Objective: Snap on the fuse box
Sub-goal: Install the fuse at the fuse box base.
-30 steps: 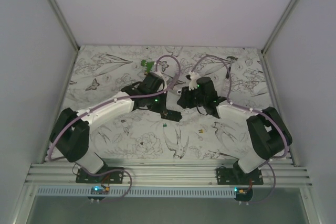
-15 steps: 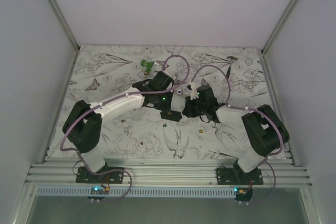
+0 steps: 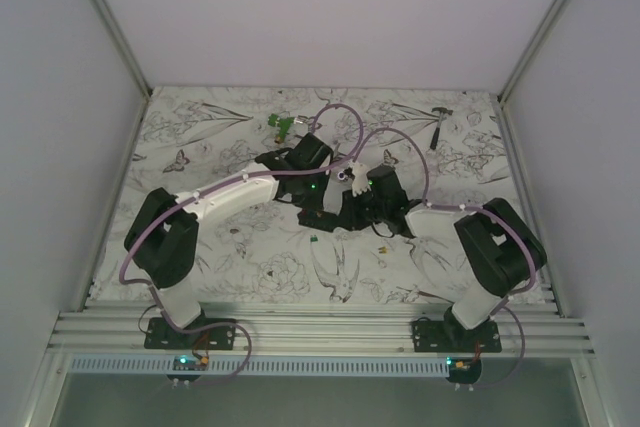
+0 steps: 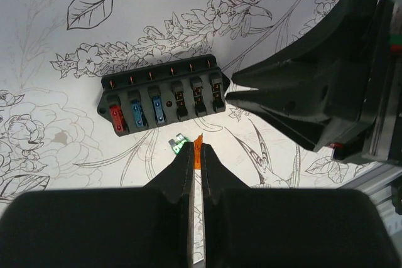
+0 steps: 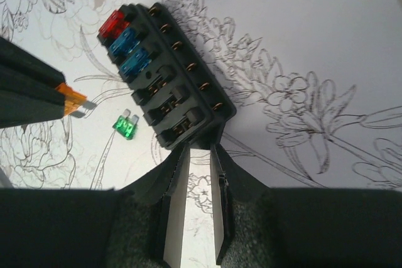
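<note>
Left gripper: closed on an orange fuse, pinched at the fingertips and held clear of the box.
Right gripper: jaws stand a little apart, tips at the right end of the fuse box. Whether they pinch that end or only brace it cannot be told.
Fuse box: lies flat on the table at mid-table, between the two grippers, slots facing up.
Slots: one red fuse and two blue fuses sit at the left end; the three slots toward the right are bare.
Loose part: a green fuse lies on the table, just beside the orange fuse.
Step in hand: judged to be carrying the orange fuse to a bare slot.
Next move: calls for lining the blades up over a bare slot, then pressing straight down while the box is kept from sliding.
Hidden: the fingers cover part of the orange fuse's body. From above, the arms cover part of the box.
</note>
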`<state>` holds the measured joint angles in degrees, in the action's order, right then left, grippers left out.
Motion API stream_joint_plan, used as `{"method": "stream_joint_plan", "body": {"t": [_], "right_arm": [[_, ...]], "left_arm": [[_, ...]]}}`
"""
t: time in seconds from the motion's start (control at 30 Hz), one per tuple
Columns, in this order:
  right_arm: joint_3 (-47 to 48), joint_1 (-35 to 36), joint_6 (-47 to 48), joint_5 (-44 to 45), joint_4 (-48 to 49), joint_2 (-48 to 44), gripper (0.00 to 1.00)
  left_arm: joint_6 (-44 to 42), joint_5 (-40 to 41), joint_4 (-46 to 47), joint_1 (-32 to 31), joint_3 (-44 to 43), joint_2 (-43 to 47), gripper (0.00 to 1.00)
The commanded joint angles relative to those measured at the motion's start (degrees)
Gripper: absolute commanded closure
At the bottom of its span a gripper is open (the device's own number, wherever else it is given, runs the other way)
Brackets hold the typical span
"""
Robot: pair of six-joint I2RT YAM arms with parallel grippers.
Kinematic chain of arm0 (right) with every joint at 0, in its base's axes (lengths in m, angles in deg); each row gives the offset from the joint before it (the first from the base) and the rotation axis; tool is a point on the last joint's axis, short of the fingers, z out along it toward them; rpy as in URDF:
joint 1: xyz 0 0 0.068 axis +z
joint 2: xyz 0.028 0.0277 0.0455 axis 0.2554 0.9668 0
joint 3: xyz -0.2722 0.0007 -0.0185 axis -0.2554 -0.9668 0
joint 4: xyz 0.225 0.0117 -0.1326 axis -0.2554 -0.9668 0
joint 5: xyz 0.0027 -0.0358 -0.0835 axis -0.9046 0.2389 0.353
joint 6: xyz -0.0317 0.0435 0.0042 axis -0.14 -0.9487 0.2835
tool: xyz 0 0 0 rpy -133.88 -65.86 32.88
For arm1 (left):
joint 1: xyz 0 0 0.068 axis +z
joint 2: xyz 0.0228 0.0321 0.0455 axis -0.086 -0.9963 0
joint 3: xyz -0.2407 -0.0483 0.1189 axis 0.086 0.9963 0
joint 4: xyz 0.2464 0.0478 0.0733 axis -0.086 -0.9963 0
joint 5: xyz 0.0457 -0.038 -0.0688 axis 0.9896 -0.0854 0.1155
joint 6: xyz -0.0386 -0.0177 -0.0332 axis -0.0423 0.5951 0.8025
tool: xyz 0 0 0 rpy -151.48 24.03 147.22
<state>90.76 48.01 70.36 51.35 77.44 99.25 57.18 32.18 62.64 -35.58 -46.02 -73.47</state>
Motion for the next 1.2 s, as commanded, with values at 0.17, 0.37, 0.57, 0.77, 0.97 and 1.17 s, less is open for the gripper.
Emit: {"method": "stream_joint_plan", "body": {"t": [0.17, 0.37, 0.57, 0.77, 0.97, 1.17], "right_arm": [[-0.9, 3.4, -3.3, -2.6, 3.8, 0.4, 0.75], [-0.5, 4.9, -4.5, -3.6, 6.2, 1.3, 0.76], [-2.2, 3.0, -1.3, 2.9, 1.5, -4.8, 0.75], [-6.1, -2.0, 0.7, 10.5, -0.4, -12.4, 0.69], [-10.0, -3.5, 0.8, 17.8, 2.6, -17.0, 0.6], [-11.4, -4.4, 0.7, 21.2, 3.4, -19.4, 0.43]], "left_arm": [[-1.5, 2.4, -4.0, -0.2, -1.3, -0.9, 1.0], [-2.1, 2.8, -4.4, -0.1, -1.3, -0.8, 1.0], [-3.4, 2.3, -5.2, -0.1, -2.7, -2.6, 1.0], [-4.8, 3.9, -7.1, -0.1, -4.7, -5.0, 1.0], [-5.8, 4.4, -8.6, -0.2, -7.4, -8.1, 1.0], [-6.1, 4.6, -9.2, -0.2, -8.5, -10.1, 1.0]]}}
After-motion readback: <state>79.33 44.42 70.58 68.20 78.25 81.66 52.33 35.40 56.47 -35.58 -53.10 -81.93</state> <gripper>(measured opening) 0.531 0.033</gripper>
